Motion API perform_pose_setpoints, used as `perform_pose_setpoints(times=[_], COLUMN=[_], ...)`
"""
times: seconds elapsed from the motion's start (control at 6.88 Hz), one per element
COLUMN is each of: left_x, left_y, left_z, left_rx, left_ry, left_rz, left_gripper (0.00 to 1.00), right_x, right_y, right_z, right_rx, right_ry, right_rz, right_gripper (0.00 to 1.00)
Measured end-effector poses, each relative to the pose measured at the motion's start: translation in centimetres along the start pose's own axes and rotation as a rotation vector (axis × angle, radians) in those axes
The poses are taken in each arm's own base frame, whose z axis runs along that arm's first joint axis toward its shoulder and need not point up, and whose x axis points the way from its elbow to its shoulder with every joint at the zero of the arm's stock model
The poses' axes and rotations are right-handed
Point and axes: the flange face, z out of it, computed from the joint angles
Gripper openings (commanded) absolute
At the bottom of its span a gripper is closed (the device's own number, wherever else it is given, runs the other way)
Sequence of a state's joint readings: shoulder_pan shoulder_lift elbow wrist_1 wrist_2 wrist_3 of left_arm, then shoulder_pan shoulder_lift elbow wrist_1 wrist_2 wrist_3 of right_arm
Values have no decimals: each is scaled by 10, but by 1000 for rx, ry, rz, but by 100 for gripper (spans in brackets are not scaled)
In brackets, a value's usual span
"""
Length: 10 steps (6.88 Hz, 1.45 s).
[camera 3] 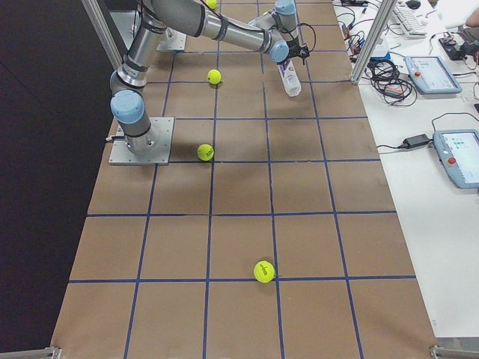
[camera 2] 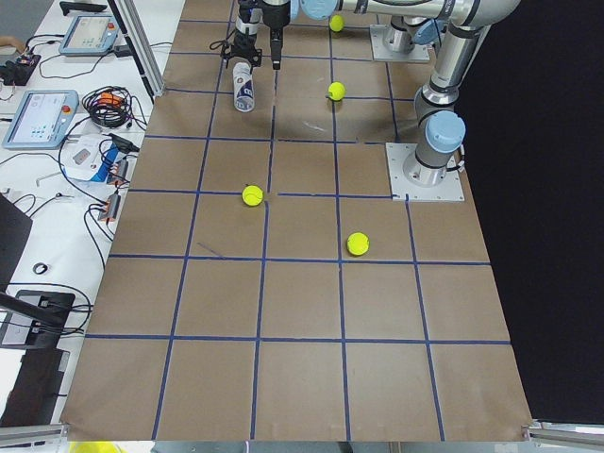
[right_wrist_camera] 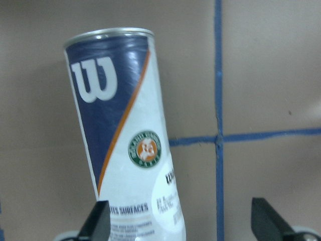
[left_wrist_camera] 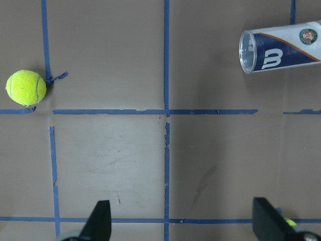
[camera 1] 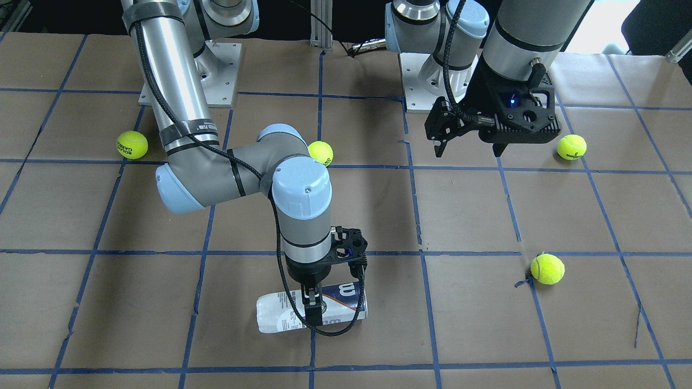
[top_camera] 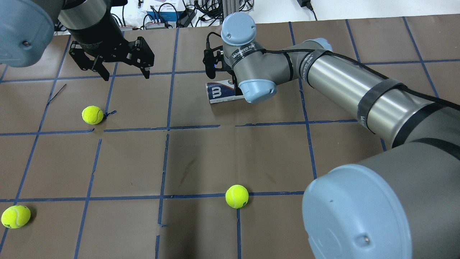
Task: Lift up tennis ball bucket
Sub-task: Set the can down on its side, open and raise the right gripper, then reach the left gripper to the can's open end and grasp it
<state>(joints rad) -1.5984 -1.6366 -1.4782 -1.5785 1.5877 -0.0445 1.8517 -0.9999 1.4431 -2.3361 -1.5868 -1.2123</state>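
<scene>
The tennis ball bucket (camera 1: pixel 335 303) is a clear tube with a white and navy label and a white "W". It lies on its side on the brown table. My right gripper (camera 1: pixel 312 305) points down over its middle, open, with the tube (right_wrist_camera: pixel 125 150) below the fingers, not yet between them. The tube also shows in the overhead view (top_camera: pixel 220 92), half hidden under my right wrist. My left gripper (top_camera: pixel 125 73) hangs open and empty above the table, well away from the tube (left_wrist_camera: pixel 281 46).
Yellow-green tennis balls lie scattered: one near the left gripper (top_camera: pixel 92 114), one mid-table (top_camera: pixel 237 196), one at the near left edge (top_camera: pixel 15 216) (camera 1: pixel 132 145), and one by the right arm's base. The arm bases (camera 1: pixel 189 81) stand on the robot's side of the table.
</scene>
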Motion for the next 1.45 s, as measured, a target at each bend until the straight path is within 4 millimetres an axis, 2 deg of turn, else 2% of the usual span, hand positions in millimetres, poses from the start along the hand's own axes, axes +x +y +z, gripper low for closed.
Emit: perform_pose_setpoints(times=[0.29, 0.44, 0.73, 0.87, 1.02, 1.16, 1.31, 1.45], left_x=[0, 2, 10, 13, 15, 20, 27, 30], left_y=[-2, -1, 9, 9, 0, -24, -56, -88], left_z=[1, -1, -5, -3, 7, 32, 62, 97], left_rx=[-2, -10, -46, -61, -79, -80, -44, -1], left_ry=[-1, -5, -26, -23, 0, 57, 120, 166], left_rz=[2, 10, 29, 32, 28, 21, 16, 14], left_gripper=[100, 100, 100, 100, 100, 100, 100, 91], right_x=[29, 34, 15, 5, -1, -5, -10, -15], right_y=[75, 111, 156, 166, 171, 171, 172, 173], right_z=[-44, -76, -145, -166, -183, -204, -217, -221], right_rx=[-26, -69, -214, -272, -294, -289, -295, -318], right_ry=[-67, -113, -179, -195, -192, -167, -151, -159], right_rz=[398, 711, 1197, 1337, 1402, 1426, 1438, 1455], right_gripper=[100, 100, 100, 100, 100, 100, 100, 100])
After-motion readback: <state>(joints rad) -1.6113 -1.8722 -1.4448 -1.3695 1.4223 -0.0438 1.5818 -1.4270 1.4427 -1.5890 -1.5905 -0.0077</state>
